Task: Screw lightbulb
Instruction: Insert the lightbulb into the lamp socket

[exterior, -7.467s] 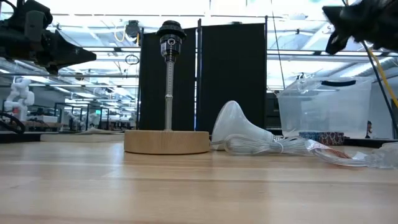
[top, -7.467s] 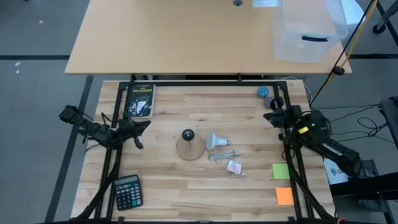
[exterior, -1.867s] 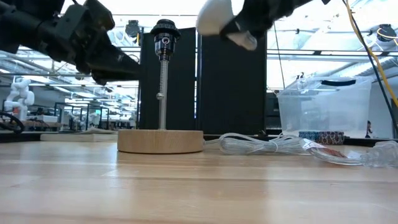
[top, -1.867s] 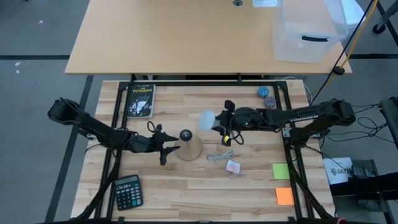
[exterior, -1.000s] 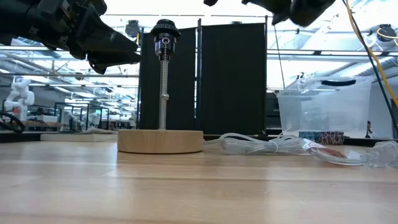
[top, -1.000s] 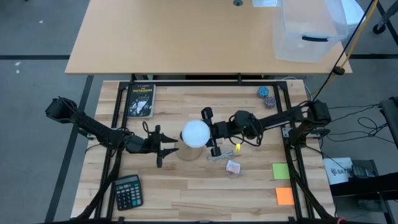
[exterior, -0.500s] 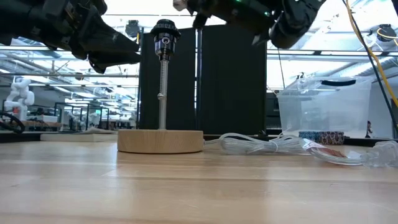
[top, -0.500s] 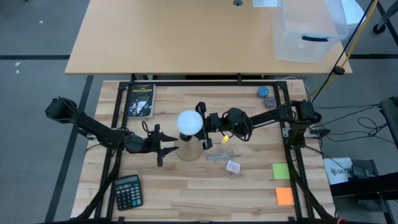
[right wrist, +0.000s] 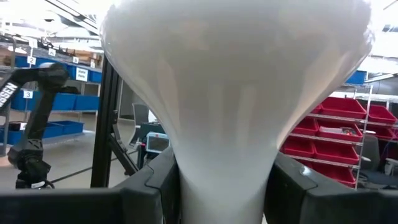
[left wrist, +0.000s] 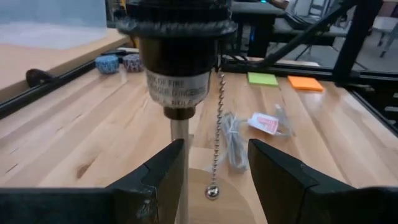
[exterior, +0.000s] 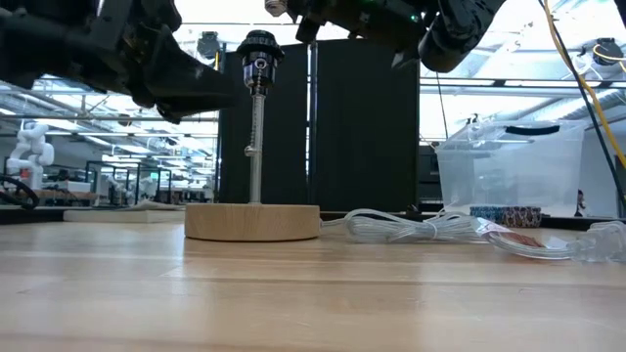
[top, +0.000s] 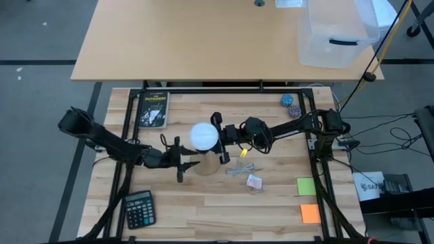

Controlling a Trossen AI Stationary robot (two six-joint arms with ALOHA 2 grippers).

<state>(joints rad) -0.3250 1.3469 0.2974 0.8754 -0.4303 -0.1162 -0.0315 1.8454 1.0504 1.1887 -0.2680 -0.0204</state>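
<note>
Right end effector (top: 218,137): closed on the neck of the lightbulb (top: 203,136), which is clamped between its two fingers (right wrist: 163,180).
Lightbulb: held in the air over the lamp stand (top: 205,165), above the middle of the desk (top: 271,203); its white dome is seen from above, covering the socket (exterior: 259,46).
Left end effector (top: 184,164): fingers (left wrist: 277,171) spread apart, nothing gripped; the stand's metal rod (left wrist: 180,168) is seen between them, below the black socket.
Lamp stand: round wooden base is rested on the desk, pull chain (left wrist: 216,134) hung beside the rod.
Nearby: white cord (top: 243,169) is laid just beside the base.
</note>
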